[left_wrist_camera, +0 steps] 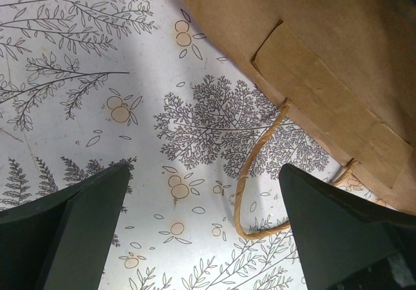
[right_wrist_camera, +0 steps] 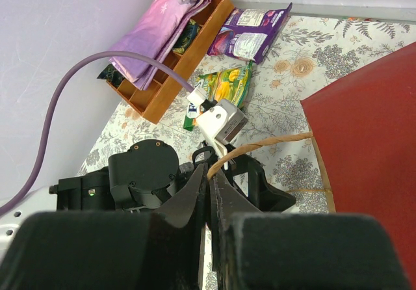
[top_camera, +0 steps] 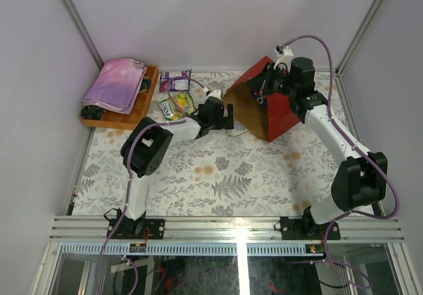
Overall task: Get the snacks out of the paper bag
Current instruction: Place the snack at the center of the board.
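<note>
The red paper bag (top_camera: 281,110) rests tilted at the back right, its brown inside (top_camera: 248,113) open to the left. My right gripper (right_wrist_camera: 211,173) is shut on one cord handle (right_wrist_camera: 273,140) and holds the bag's top edge up; in the top view it is at the bag's upper rim (top_camera: 266,86). My left gripper (left_wrist_camera: 205,173) is open and empty over the table just outside the bag's mouth (left_wrist_camera: 325,62), with the other cord handle (left_wrist_camera: 250,186) lying between its fingers. A purple-white pack (top_camera: 175,80) and a yellow-green packet (top_camera: 175,103) lie on the table left of the bag.
A wooden tray (top_camera: 142,106) with the pink-purple folded cloth (top_camera: 117,83) stands at the back left. The enclosure walls close in the back and both sides. The purple pack (right_wrist_camera: 250,33) and the yellow-green packet (right_wrist_camera: 227,85) lie beside the tray (right_wrist_camera: 175,75).
</note>
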Action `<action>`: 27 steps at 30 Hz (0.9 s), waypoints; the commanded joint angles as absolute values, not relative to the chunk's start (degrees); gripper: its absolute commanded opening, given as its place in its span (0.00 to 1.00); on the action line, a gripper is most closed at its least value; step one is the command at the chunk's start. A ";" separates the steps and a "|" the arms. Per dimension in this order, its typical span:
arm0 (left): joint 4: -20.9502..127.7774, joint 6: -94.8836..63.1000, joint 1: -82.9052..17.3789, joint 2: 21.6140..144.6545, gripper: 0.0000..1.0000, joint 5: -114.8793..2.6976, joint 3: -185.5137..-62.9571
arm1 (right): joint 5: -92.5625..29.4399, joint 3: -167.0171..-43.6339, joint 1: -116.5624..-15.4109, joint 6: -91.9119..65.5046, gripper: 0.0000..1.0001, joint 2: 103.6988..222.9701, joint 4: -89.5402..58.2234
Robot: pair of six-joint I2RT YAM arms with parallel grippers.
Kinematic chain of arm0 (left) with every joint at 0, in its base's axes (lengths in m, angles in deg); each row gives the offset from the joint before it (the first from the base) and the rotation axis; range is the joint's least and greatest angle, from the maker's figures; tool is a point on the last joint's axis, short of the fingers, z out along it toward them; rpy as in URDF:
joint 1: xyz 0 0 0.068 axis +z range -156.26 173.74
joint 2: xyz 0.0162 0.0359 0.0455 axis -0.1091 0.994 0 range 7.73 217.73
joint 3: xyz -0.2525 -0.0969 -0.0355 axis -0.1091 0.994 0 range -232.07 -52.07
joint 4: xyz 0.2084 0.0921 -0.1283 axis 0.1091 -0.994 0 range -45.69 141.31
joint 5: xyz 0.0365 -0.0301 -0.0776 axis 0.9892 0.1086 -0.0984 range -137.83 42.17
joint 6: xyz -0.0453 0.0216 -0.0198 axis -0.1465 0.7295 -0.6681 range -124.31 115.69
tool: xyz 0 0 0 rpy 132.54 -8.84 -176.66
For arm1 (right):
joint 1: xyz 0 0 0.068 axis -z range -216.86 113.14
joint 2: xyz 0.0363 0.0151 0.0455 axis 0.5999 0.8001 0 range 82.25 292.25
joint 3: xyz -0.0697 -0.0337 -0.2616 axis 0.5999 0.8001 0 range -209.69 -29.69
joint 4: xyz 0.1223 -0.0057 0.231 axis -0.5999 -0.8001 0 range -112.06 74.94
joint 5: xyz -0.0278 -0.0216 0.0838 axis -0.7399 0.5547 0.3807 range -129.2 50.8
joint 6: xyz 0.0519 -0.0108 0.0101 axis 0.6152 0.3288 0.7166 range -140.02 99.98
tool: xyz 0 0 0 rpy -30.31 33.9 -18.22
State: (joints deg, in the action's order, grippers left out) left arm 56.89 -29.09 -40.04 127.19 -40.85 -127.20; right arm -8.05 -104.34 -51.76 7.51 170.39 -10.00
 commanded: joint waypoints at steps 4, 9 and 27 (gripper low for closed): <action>58.17 -28.82 -40.54 125.11 1.00 -38.60 -126.80 | -5.01 -106.19 -52.46 7.01 0.00 169.09 -8.03; 58.92 -29.28 -40.63 124.38 1.00 -38.45 -125.86 | -5.01 -106.35 -52.43 6.93 0.00 169.33 -8.02; 60.39 -34.98 -27.98 121.98 1.00 -40.02 -123.37 | -5.01 -106.85 -52.43 6.61 0.00 168.85 -8.78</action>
State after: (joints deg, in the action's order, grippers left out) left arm 58.45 -31.21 -34.56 121.11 -37.74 -122.78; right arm -8.00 -104.34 -51.76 7.18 170.39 -10.07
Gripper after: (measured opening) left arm 0.995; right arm 0.047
